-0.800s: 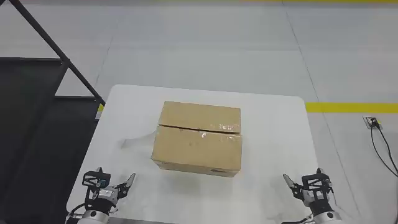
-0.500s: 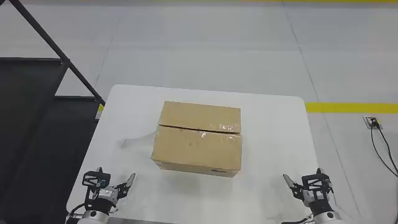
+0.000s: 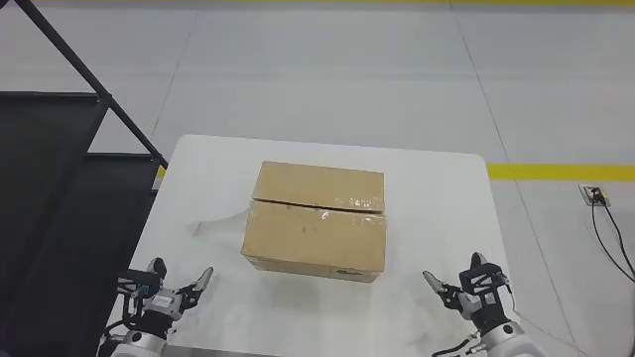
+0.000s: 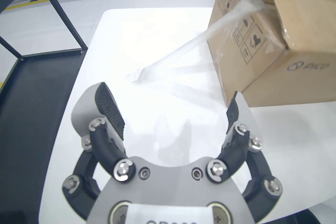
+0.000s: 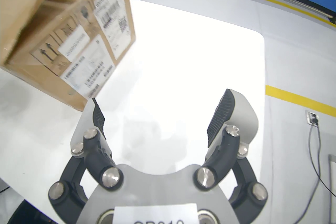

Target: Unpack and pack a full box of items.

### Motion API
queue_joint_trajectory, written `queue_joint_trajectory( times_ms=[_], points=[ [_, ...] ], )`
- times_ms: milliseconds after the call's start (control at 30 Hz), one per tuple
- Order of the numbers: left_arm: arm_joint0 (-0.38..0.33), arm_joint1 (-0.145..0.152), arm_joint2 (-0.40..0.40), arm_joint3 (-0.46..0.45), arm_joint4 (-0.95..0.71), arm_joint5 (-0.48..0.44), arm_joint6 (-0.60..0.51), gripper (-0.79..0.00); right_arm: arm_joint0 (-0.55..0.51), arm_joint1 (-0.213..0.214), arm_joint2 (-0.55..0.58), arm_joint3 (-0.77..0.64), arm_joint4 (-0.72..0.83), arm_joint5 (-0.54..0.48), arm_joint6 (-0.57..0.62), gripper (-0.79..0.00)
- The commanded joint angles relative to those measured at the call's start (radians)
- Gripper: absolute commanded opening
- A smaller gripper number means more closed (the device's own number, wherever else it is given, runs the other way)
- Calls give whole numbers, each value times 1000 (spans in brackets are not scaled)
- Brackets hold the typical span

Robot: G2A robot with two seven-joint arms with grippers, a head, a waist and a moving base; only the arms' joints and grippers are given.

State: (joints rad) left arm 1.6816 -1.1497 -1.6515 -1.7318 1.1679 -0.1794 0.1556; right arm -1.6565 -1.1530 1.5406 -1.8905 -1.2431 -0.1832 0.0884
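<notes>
Cardboard box at the centre of the white counter, my left claw wide at 7 o'clock, my right claw wide at 5 o'clock, both apart from it

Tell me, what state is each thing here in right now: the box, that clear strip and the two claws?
Box: sitting on the table, top flaps folded down but unsealed, one flap edge lifted.
Clear tape strip: peeled loose, trailing from the box's upper edge down to the table.
Left claw: open, empty.
Right claw: open, empty.
</notes>
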Motion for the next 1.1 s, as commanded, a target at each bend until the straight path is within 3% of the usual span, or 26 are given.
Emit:
queue_joint_trajectory(
  times_ms=[0,133,200,500,733,900,1067],
  points=[
    [-26,2,-5,9,3,-36,16,0,25,-1,-10,-25,41,-35,27,0],
    [-48,4,-19,10,-79,-143,36,0,66,-2,-39,-87,115,-97,87,0],
    [-48,4,-19,10,-79,-143,36,0,74,4,-40,-124,55,-128,169,0],
    [-50,3,-16,7,-87,-146,38,0,74,4,-40,-124,55,-128,169,0],
    [-154,-5,5,53,-244,-143,-19,0,180,-4,-60,-36,377,-220,172,0],
    [-211,-9,29,100,-273,-162,-9,0,308,-2,-68,63,673,-281,354,0],
    [-244,-12,47,125,-286,-197,16,0,427,1,-90,171,883,-279,527,0]
  ],
)
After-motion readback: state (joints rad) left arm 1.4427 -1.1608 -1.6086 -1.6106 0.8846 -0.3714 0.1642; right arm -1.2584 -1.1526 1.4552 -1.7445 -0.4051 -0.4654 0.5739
